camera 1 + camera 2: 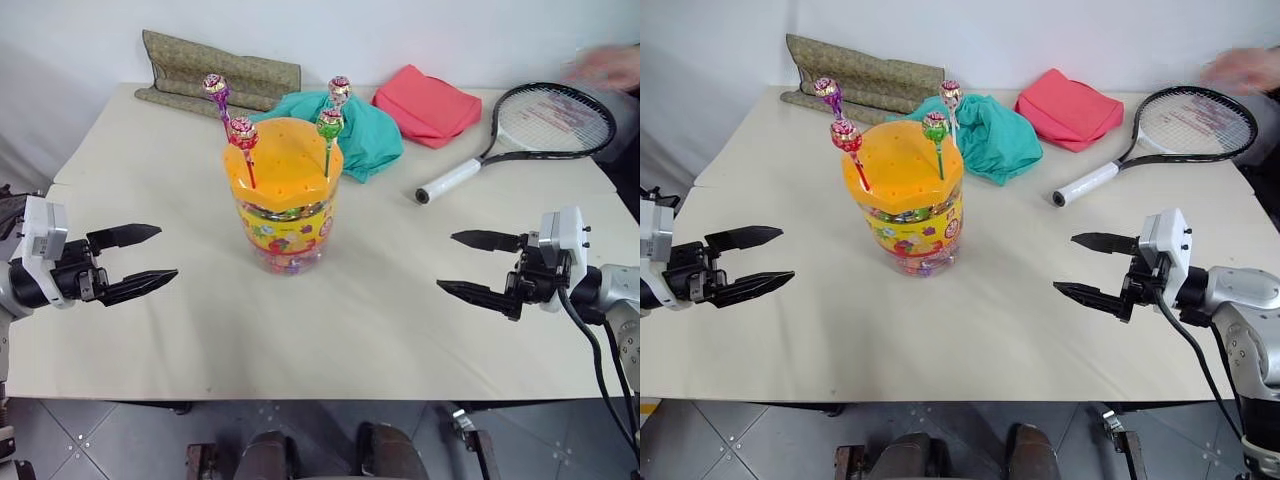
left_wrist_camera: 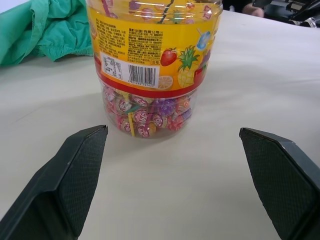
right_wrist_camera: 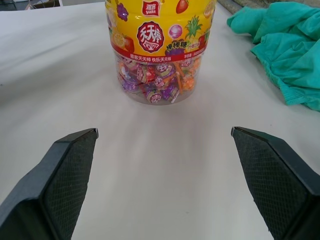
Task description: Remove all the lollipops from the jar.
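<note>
Pale desk [image 1: 400,330] is seen; the jar [image 1: 285,215] stands mid-desk toward the far edge, four lollipops [image 1: 243,133] planted in its lid. Both tools, left tool [image 1: 135,262] and right tool [image 1: 478,266], are held open, empty. A sideways pull could tip the jar.

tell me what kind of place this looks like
Probably an indoor test or demo setup, not a home: a plain pale table against a bare white wall, holding unrelated props, namely a candy jar, a tennis racket and folded cloths.
</note>
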Robot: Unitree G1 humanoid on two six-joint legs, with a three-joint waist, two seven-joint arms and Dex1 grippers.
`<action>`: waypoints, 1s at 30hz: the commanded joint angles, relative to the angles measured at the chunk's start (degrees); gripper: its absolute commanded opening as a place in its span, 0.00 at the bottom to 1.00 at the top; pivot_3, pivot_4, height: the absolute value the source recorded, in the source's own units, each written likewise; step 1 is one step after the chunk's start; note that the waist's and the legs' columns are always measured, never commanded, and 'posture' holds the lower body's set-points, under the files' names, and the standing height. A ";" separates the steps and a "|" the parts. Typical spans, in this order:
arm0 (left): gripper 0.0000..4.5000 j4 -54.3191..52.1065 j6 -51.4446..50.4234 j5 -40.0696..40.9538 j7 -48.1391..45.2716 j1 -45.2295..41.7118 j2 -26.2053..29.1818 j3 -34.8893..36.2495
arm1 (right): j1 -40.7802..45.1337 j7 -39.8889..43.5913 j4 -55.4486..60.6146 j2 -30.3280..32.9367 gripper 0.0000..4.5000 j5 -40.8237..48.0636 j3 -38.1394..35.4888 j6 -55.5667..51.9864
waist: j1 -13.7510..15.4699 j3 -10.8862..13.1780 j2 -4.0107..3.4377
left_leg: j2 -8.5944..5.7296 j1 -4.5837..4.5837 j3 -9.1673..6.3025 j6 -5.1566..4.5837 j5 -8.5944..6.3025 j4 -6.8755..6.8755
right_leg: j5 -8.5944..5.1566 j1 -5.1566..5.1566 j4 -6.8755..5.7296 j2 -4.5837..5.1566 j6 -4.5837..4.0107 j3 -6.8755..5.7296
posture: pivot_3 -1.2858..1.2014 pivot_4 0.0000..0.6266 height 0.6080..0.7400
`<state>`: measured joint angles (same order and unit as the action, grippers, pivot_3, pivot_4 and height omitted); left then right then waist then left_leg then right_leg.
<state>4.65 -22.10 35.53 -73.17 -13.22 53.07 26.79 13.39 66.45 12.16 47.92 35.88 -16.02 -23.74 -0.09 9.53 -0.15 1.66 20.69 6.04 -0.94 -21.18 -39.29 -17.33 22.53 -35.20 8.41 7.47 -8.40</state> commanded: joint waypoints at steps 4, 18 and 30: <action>1.00 -1.93 0.57 1.53 0.30 0.85 0.60 2.13 | 0.52 0.39 1.19 0.28 0.99 0.81 -0.49 0.75 | 0.08 0.00 0.00 | -0.01 0.00 0.01 0.00 0.00 0.00 | 0.00 0.00 0.00 0.00 0.00 0.00 | 0.52 0.24 1.00; 1.00 -4.57 0.71 3.20 -0.46 -2.32 1.63 1.70 | -0.81 -0.05 3.17 1.13 0.99 2.64 -3.40 0.04 | 0.17 0.02 0.04 | -0.01 0.00 0.02 0.00 0.00 0.00 | 0.00 -0.01 0.00 0.00 0.00 0.00 | 0.52 0.24 1.00; 1.00 -10.17 -4.43 8.49 0.90 -18.02 0.16 -6.05 | 1.09 -4.14 10.36 4.27 0.99 13.81 -11.21 -6.99 | 0.37 0.12 0.15 | -0.02 0.13 -0.19 0.00 0.00 -0.23 | 0.00 0.01 -0.12 0.01 0.00 -0.02 | 0.52 0.24 1.00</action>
<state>-3.96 -26.39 42.62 -72.74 -29.55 53.46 21.44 13.42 63.36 20.64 51.83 47.71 -25.10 -30.50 0.28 9.65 0.00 1.65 20.96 5.85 -0.95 -21.18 -39.65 -17.33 22.56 -35.33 8.41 7.47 -8.49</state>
